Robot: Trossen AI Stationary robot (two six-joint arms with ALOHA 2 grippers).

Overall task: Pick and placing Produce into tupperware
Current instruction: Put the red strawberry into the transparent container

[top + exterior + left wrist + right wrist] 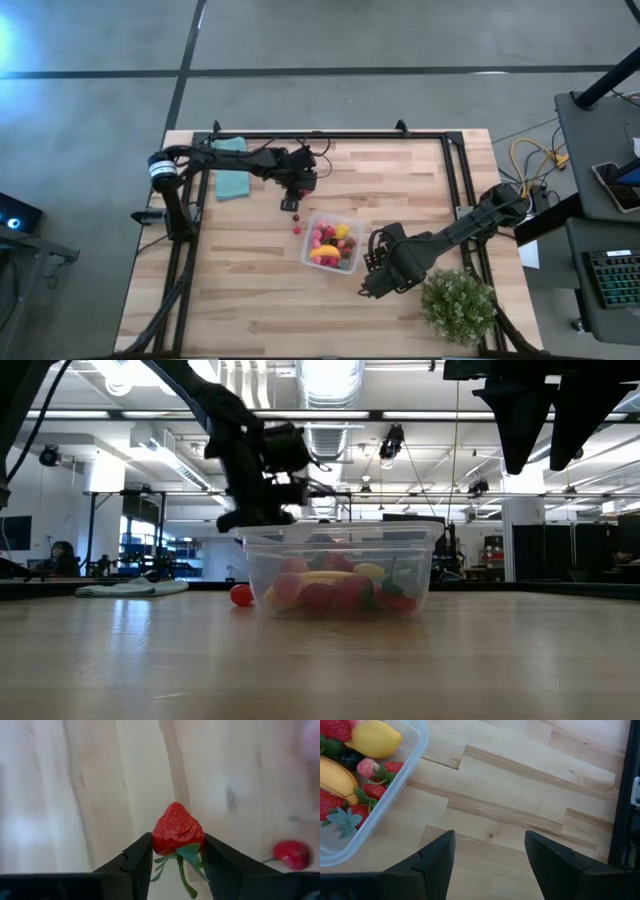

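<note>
Already the tupperware [332, 243] holds most produce. The left gripper [177, 851] pinches a strawberry [177, 830]; perhaps two red pieces [296, 229] remain outside. The right gripper [490, 852] waits spread beside the tub.

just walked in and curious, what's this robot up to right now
The left gripper is shut on a strawberry, above the table just beyond the clear tub, which already holds a pile of fruit pieces. Two small red pieces lie loose on the wood. The right gripper waits open beside the tub.
</note>
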